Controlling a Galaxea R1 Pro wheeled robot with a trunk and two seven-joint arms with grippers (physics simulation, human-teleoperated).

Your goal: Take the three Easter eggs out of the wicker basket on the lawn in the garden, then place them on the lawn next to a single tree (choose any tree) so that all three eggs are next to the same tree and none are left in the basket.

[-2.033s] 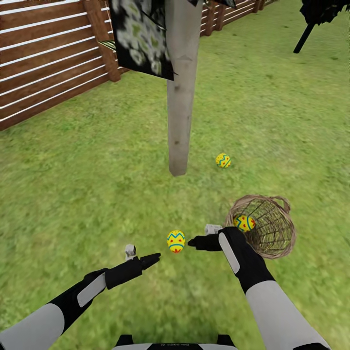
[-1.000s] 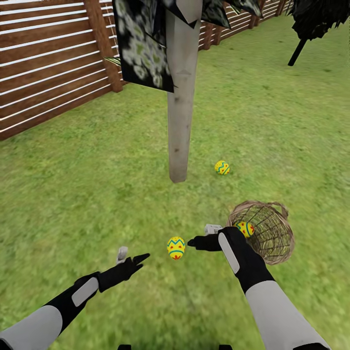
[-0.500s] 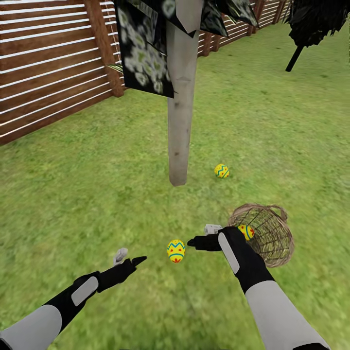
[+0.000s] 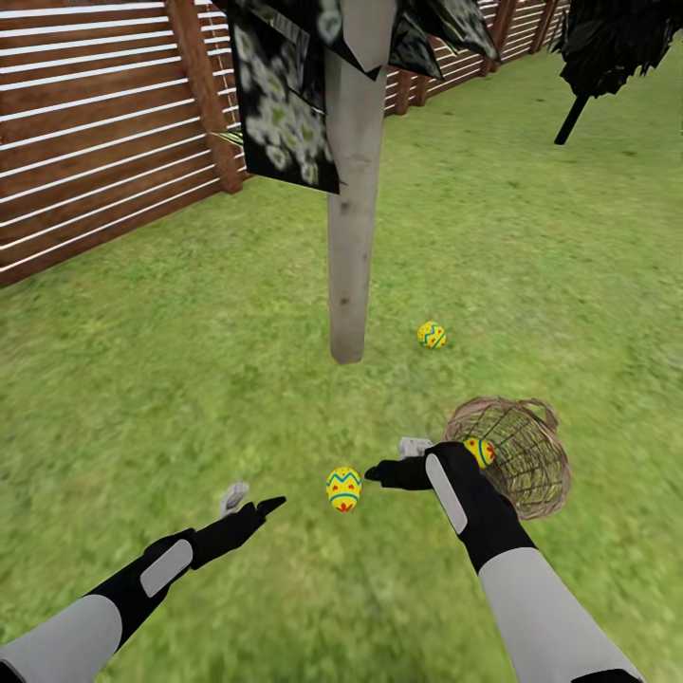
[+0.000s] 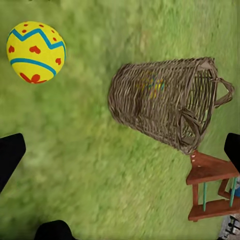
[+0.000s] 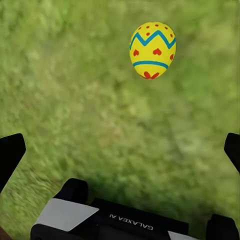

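Gaping wide and empty, both the left claw [image 4: 254, 507] and right claw [image 4: 379, 470], flanking 1 egg [image 4: 343, 489] on grass.

The lawn [image 4: 171, 379] carries a pale tree trunk [image 4: 349, 285], one egg [image 4: 432, 334] just beside its base, a second egg [image 4: 343, 489] nearer the robot, and the wicker basket [image 4: 517, 460] standing upright, an egg [image 4: 480, 452] inside.

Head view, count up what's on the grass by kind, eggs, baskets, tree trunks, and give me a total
Easter eggs: 3 — near the tree, between the arms, inside the basket
Wicker basket: 1
Pale tree trunk: 1
Black tree trunk: 1
Total: 6
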